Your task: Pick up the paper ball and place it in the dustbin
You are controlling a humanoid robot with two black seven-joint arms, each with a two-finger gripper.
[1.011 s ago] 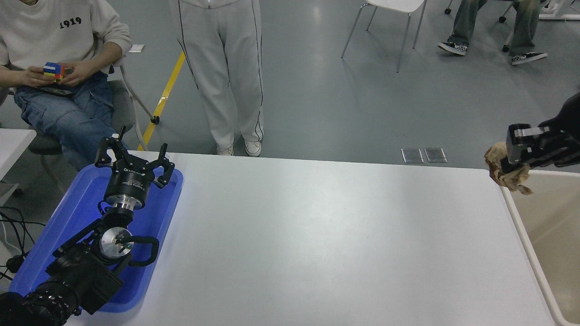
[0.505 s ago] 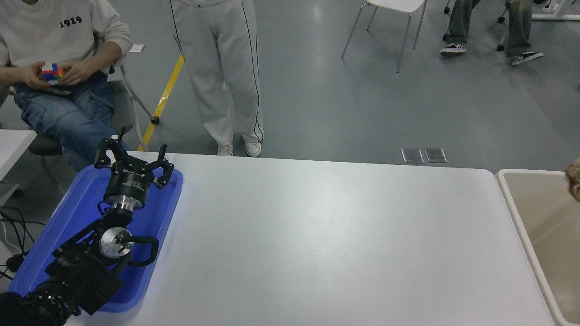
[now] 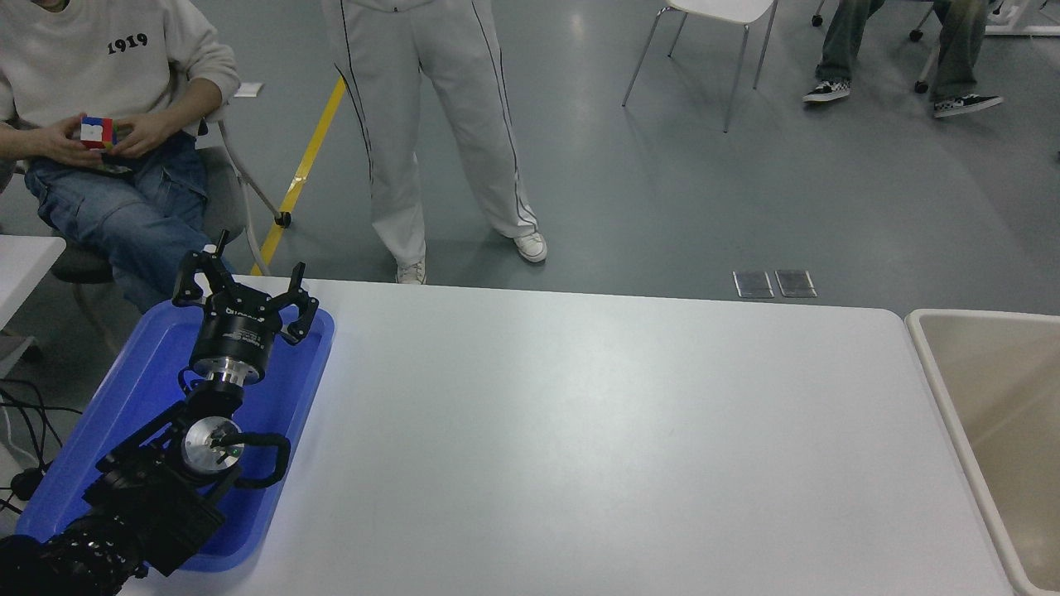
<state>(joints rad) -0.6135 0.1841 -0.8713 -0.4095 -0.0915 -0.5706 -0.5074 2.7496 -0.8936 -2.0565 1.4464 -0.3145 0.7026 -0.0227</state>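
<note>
A smooth, faintly glossy white counter point(image 3: 596, 430) carries a shiny blue plastic tray point(image 3: 286, 389); beside it, a matt cream plastic dustbin point(image 3: 944, 389).

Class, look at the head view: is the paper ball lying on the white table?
No. The white table shows no paper ball; only the blue tray with the parked left gripper over it.

- I see the dustbin point(image 3: 990, 389) at right, beige-cream with a pale rim.
- The tray point(image 3: 124, 397) at left is blue.
- My left gripper point(image 3: 244, 291) is black.
- The table point(image 3: 580, 430) is white.
</note>
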